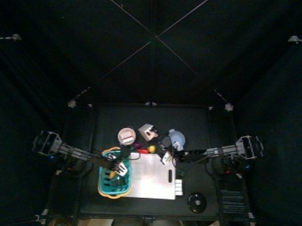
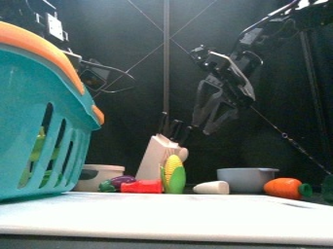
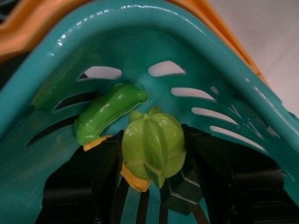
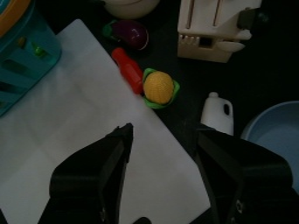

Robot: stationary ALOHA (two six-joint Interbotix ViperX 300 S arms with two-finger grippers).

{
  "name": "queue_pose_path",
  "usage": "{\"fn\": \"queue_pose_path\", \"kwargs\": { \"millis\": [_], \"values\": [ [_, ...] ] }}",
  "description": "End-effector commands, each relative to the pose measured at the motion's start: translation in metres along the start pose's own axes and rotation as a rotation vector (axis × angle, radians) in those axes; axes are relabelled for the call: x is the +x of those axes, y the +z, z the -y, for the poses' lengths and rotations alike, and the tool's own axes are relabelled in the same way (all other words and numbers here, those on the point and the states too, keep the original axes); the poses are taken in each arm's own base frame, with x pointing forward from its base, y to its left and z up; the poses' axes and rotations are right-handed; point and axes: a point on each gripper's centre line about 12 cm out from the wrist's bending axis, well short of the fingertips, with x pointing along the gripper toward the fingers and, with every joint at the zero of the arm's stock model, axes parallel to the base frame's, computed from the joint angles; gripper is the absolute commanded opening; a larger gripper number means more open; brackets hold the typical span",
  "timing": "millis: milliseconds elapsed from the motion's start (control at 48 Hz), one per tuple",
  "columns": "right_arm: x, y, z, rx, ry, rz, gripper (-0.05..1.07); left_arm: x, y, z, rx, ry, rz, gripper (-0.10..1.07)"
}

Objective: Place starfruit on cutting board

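The starfruit [image 3: 153,150], pale green and ribbed, lies inside the teal basket [image 3: 233,52] next to a green pepper [image 3: 107,110]. My left gripper [image 3: 163,179] is down in the basket [image 1: 109,185], open, with the starfruit between its jaws. The white cutting board [image 1: 151,185] lies flat beside the basket; it also shows in the right wrist view [image 4: 70,122] and in the front view [image 2: 169,220]. My right gripper [image 4: 170,149] is open and empty above the board's far edge [image 1: 168,160].
Behind the board stand a knife block [image 4: 216,31], a corn cob [image 4: 158,87], a red bottle [image 4: 126,66], a purple vegetable [image 4: 132,35], a small white bottle [image 4: 216,112] and a grey-blue bowl [image 4: 274,131]. An orange carrot [image 2: 283,188] lies at the right.
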Motion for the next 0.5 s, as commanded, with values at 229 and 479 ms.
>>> {"fn": "queue_pose_path", "kwargs": {
  "millis": [229, 479],
  "values": [
    [-0.027, 0.023, -0.001, 0.013, 0.046, 0.088, 0.86, -0.061, 0.022, -0.015, -0.005, -0.078, 0.157, 0.79],
    [-0.039, 0.02, 0.011, 0.036, 0.048, 0.101, 0.86, -0.097, 0.042, -0.005, -0.006, -0.254, 0.278, 0.78]
  ]
}}
